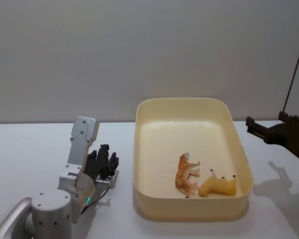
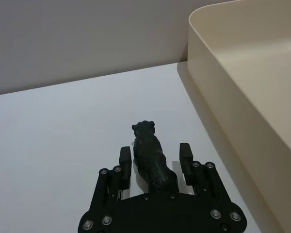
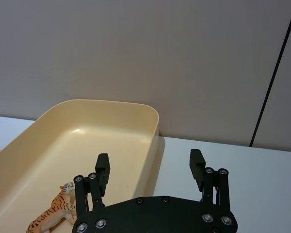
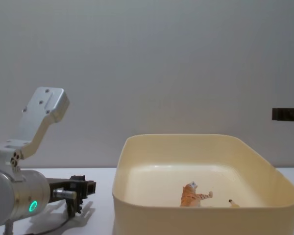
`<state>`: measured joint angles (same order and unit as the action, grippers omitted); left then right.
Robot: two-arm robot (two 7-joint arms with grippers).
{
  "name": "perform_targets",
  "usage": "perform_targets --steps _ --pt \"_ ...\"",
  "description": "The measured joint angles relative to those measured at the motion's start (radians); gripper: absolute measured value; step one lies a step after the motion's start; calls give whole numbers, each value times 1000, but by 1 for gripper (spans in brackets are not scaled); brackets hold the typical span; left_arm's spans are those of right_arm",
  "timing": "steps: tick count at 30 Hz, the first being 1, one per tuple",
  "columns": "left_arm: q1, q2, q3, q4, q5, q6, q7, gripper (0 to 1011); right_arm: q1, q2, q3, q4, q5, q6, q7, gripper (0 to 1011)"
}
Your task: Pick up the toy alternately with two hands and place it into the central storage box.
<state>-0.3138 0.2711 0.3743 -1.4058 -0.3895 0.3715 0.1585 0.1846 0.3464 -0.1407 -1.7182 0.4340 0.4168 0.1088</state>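
A small black toy animal [image 2: 149, 153] stands on the white table [image 1: 35, 149], left of the central storage box [image 1: 189, 102]. My left gripper [image 2: 155, 154] straddles it, open, with a visible gap between the toy and each finger. From the head view the left gripper [image 1: 104, 162] sits low by the box's left wall. My right gripper [image 1: 269, 130] hovers to the right of the box; its fingers [image 3: 103, 167] are spread wide with nothing between them. The cream-yellow box [image 3: 87, 104] holds a striped tiger toy [image 1: 186, 175] and a yellow animal toy [image 1: 218, 186].
The box's high wall [image 2: 242, 73] rises just beside the left gripper. A grey wall [image 1: 139, 50] closes off the far edge of the table. The silver left arm with its green ring light [image 4: 33, 205] stands at the near left.
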Motion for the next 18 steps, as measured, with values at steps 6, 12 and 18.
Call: perform_targets --steps 6,12,18 --pt "-2 -2 -1 7 0 -4 -2 400 0 0 0 0 0 0 0 1001" --pt "-3 -4 -1 9 -1 -6 -4 327 0 0 0 0 0 0 0 1001" --pt "-3 -3 -2 6 5 -9 -6 327 0 0 0 0 0 0 0 1001"
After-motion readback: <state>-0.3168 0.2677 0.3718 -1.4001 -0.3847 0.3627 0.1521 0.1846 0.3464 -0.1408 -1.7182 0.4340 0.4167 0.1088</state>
